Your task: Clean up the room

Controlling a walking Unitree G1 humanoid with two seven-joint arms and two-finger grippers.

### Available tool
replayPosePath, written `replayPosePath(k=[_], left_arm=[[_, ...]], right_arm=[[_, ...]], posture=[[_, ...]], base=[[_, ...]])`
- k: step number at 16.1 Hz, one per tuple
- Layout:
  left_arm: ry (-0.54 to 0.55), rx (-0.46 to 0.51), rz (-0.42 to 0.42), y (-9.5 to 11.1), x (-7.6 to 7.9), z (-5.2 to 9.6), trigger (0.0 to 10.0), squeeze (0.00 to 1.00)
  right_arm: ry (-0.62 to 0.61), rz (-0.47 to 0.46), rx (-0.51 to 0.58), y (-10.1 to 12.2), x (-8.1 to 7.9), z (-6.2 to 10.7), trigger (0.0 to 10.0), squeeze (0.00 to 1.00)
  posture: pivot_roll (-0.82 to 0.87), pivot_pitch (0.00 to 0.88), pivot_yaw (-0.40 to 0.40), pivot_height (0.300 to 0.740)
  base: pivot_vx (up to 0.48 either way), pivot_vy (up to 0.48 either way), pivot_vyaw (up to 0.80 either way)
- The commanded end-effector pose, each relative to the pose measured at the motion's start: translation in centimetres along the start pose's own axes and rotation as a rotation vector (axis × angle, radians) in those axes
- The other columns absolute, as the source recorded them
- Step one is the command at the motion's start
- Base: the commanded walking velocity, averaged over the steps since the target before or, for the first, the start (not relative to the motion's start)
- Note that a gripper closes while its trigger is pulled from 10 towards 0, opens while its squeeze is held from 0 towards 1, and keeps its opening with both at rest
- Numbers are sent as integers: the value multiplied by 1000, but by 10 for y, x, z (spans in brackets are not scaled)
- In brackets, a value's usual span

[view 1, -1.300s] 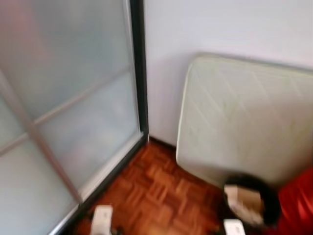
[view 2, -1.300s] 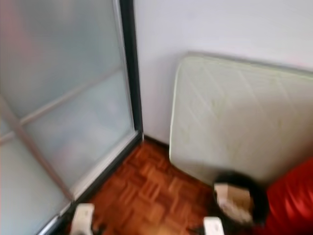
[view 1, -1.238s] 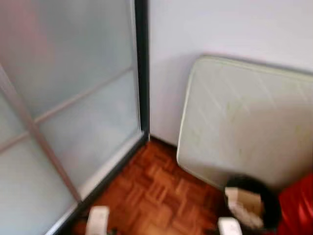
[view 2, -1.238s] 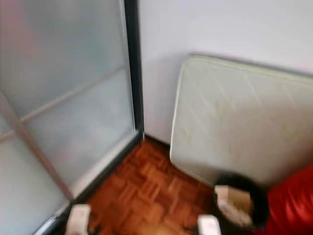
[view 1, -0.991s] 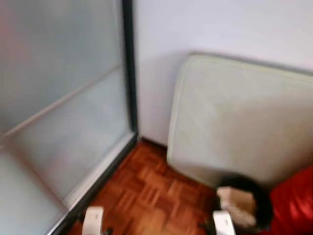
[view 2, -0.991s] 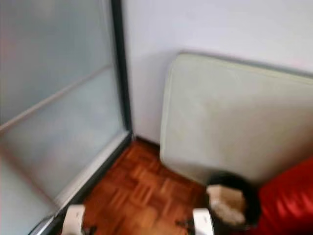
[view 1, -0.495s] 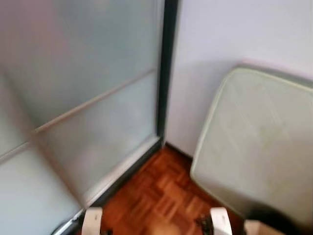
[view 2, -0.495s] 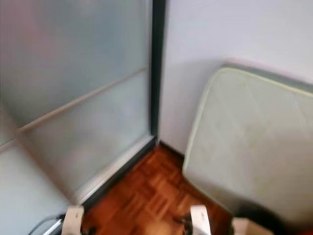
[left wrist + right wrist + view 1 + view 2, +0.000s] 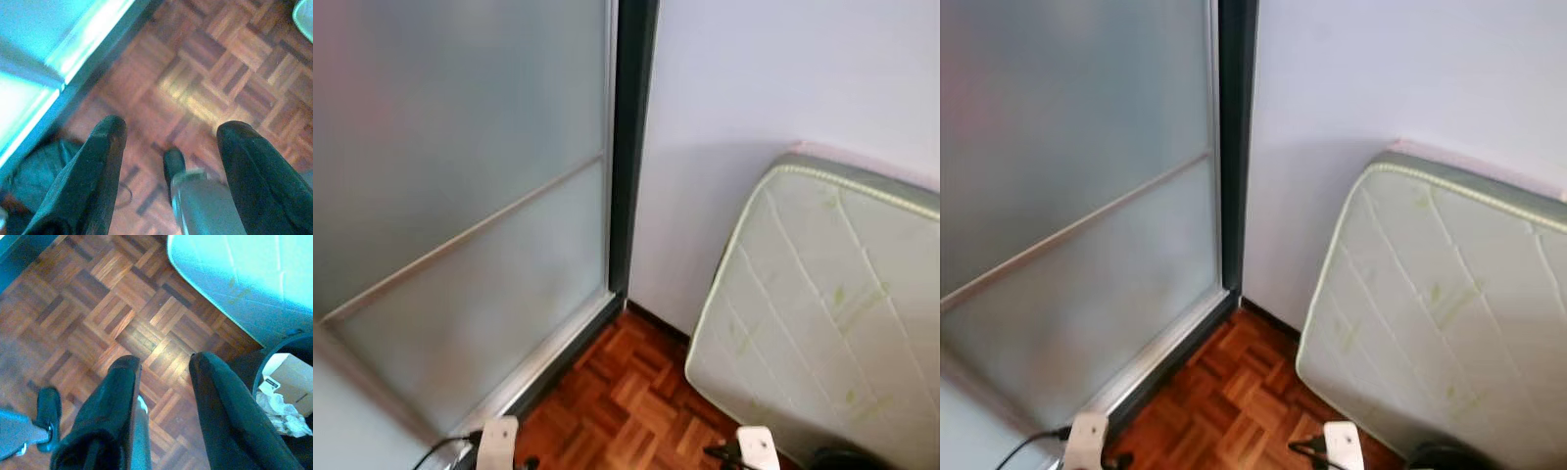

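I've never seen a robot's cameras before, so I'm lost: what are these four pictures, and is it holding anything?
This is a walking humanoid robot. The two wide pictures come from its head, looking down at a room corner: a frosted glass sliding door, a quilted mattress leaning on the wall, and parquet floor. The other two come from cameras on its wrists. The left gripper and right gripper each have two black fingers, open and holding nothing. Beside the mattress stands a black bin with crumpled paper inside.

No text, label or number can be read anywhere.
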State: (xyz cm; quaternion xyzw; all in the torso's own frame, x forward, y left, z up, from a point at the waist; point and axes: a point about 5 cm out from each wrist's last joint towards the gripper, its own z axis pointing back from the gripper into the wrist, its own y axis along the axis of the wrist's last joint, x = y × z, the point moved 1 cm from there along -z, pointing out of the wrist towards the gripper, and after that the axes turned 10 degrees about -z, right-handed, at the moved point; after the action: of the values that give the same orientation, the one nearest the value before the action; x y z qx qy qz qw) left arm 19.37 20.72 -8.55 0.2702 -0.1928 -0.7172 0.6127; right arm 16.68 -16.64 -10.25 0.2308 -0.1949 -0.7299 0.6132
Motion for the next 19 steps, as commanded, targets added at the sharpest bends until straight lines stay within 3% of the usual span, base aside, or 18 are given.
replayPosePath(k=[1, 4, 13, 19], left_arm=[[-25, -1, 5, 1, 9, -1, 10000, 0], [-26, -1, 3, 1, 9, -1, 10000, 0], [-25, 3, 1, 2, 8, -1, 10000, 0], [-26, 3, 1, 2, 9, -1, 10000, 0]], right_arm=[[-36, -21, -1, -1, 11, 1, 10000, 0], [-26, -24, -1, -1, 11, 1, 10000, 0], [-28, -31, 6, 1, 10, 1, 10000, 0], [-25, -22, 9, 2, 10, 1, 10000, 0]], posture=[[-40, 0, -53, 740], [-39, 0, -52, 740], [-38, 0, -51, 740], [-38, 0, -52, 740]], base=[[345, 0, -413], [341, 0, -800], [341, 0, 0], [342, 0, -648]])
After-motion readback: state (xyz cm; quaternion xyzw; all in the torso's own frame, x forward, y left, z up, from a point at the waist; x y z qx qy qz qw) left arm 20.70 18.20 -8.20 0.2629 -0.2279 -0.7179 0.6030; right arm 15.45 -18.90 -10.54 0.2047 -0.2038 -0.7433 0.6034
